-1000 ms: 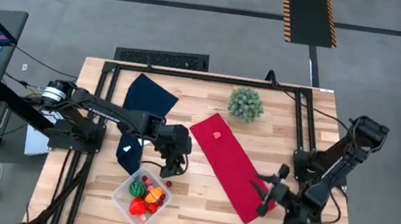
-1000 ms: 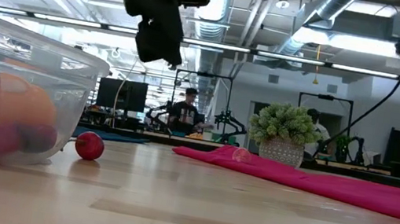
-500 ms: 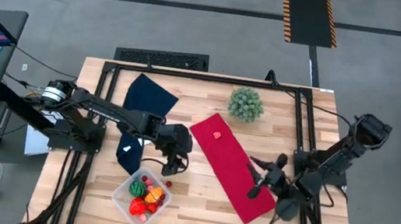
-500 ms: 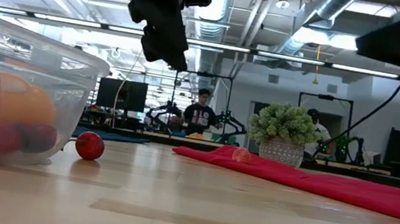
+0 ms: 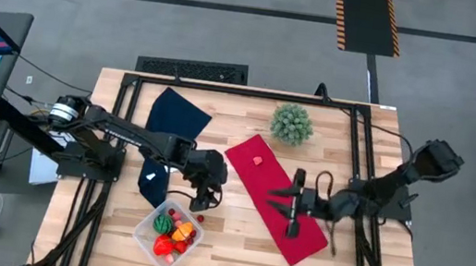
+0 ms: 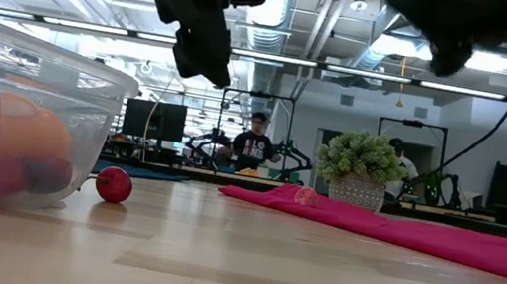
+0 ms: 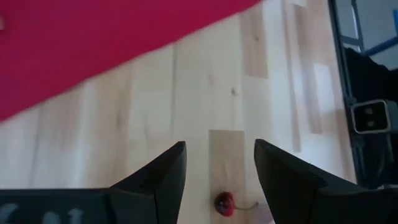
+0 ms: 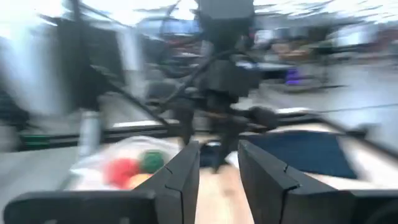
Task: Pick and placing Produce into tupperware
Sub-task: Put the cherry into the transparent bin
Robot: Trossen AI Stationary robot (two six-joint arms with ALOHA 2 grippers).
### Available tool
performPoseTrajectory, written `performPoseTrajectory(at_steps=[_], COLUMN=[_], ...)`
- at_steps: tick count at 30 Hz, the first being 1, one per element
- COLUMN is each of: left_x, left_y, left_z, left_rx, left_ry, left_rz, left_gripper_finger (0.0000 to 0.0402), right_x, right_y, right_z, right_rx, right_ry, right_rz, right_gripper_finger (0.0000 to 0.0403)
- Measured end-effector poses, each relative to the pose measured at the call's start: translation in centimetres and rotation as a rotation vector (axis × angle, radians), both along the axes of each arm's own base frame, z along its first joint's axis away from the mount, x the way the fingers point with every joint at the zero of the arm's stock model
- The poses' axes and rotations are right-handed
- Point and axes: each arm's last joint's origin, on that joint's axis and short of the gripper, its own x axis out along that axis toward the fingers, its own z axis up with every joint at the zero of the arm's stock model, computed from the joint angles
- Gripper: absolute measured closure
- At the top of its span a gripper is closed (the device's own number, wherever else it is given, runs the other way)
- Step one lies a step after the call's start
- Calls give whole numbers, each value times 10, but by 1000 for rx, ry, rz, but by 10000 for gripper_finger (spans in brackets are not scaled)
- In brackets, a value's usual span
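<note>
The step in hand looks like the pick of a loose red berry [image 7: 224, 203] that lies on the bench [image 5: 232, 244] just beside the clear box [image 5: 170, 233], on the side toward the red cloth [image 5: 280, 198]. The left gripper [image 5: 200, 204] hangs above that spot, its fingers [image 7: 163, 174] parted and grasping nothing; in the left wrist view the berry sits on the wood below and between them, not touching either. The next move, I judge, calls for a straight descent until the fingers flank the berry, then a clench and a short carry over the box rim. The right gripper [image 5: 293, 203] hovers over the red cloth, well apart from the box, fingers [image 8: 180, 180] parted and holding nothing. Another small red piece [image 5: 257, 161] rests on the cloth, on the side away from the box. The box already holds several pieces.
</note>
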Motion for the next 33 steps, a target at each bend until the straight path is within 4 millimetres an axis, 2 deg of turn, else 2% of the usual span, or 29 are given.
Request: performPoseTrajectory(at_steps=[3, 5, 9, 16, 18, 21, 28, 33], left_x=[-1, -1, -1, -1, -1, 0, 0, -1], left_y=[-5, -7, -7, -7, -6, -5, -4, -4], left_z=[0, 0, 0, 0, 0, 0, -1, -1], left_rx=[6, 27, 50, 65, 78, 113, 109, 61], left_ry=[-4, -11, -12, -12, -15, -22, -9, 22], left_rz=[-28, -35, -16, 1, 12, 31, 101, 185], left_gripper_finger=[222, 222, 222, 222, 222, 222, 222, 221], right_x=[-4, -8, -20, -60, -62, -64, -73, -77], right_y=[-19, -30, -52, -79, -80, -81, -82, -78], right_z=[5, 7, -10, -40, -46, -46, -72, -80], right_rx=[74, 65, 55, 57, 20, 3, 95, 195], right_ry=[-138, -195, -83, 20, 105, 139, 401, 477], right_rz=[281, 362, 212, 40, -8, -26, -42, -45], right_gripper_finger=[268, 269, 270, 269, 270, 270, 269, 270])
